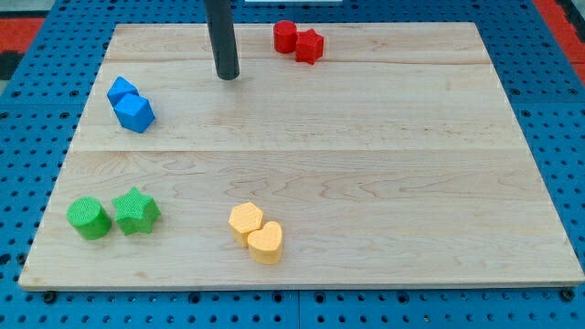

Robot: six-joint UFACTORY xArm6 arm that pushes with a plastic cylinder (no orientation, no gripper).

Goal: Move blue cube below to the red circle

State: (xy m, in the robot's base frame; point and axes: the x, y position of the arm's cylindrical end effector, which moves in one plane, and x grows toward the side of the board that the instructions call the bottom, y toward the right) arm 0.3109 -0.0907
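Two blue blocks sit at the view's left: a blue cube [135, 113] and, touching it at its upper left, a second blue block [121, 90] whose shape I cannot make out. A red circle [285, 36] lies at the view's top, touching a red star [310, 46] on its right. My tip [228, 76] rests on the board to the right of and slightly above the blue blocks, and to the lower left of the red circle, touching neither.
A green circle [89, 218] and a green star [136, 211] sit at the lower left. A yellow block [245, 221] and a yellow heart [266, 242] lie at the bottom centre. The wooden board [384, 164] is ringed by blue pegboard.
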